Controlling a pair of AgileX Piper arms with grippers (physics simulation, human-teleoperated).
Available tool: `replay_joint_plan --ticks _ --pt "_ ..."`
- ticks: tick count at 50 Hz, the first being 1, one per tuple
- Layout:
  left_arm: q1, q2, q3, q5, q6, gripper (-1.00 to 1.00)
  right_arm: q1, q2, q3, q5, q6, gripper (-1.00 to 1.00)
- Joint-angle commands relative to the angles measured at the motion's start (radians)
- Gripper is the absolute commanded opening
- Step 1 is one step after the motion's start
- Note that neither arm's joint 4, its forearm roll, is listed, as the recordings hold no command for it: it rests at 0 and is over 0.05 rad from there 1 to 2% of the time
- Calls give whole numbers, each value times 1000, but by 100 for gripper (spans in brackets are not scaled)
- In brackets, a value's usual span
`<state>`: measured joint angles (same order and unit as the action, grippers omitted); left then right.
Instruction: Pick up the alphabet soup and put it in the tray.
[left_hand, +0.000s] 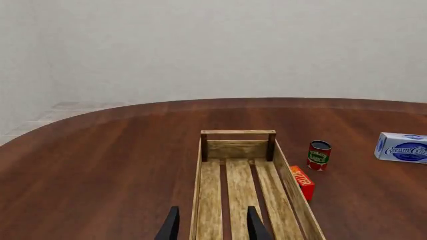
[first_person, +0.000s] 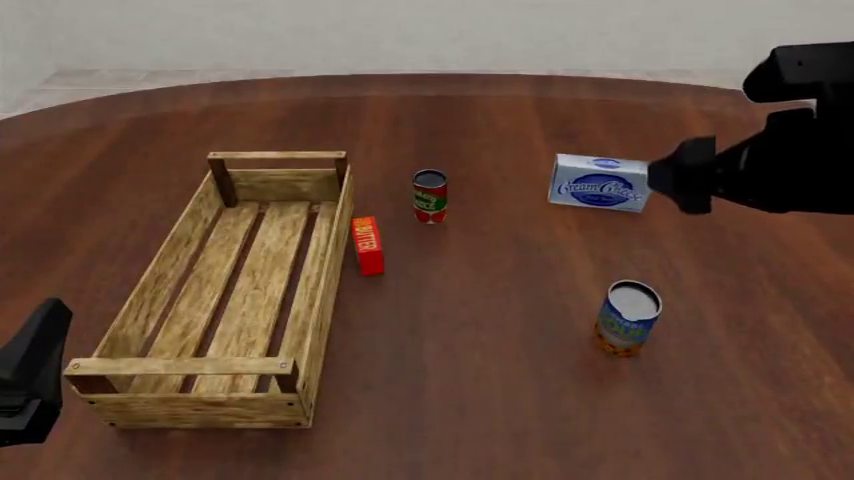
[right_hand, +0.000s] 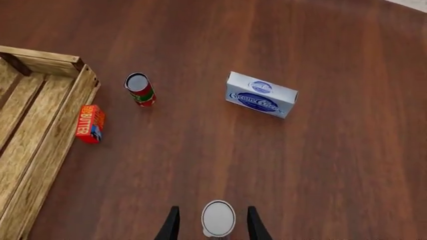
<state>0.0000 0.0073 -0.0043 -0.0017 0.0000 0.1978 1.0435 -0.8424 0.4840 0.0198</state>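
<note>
The right claw (right_hand: 210, 225) hangs open above the upright blue-and-orange alphabet soup can (right_hand: 218, 218) — approach step; next, lower and close.

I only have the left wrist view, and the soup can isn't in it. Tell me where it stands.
Observer: The soup can stands on the table, right of the crate and nearer the arms than the cream cheese box.
Operator: Report the right gripper.
Observer: The right gripper is open. Its wrist camera shows the can's silver top between the fingers, but the front view shows it apart from the can.
Operator: Say whether it's upright.
Observer: Upright, touching no other object.
</note>
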Motion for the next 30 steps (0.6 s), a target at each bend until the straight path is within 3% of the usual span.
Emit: replay_joint_plan --ticks 1,30 --pt "0 0 0 0 0 100 -9 14 17 -15 7 100" --pt "0 0 0 0 0 100 -46 74 104 -116 33 100"
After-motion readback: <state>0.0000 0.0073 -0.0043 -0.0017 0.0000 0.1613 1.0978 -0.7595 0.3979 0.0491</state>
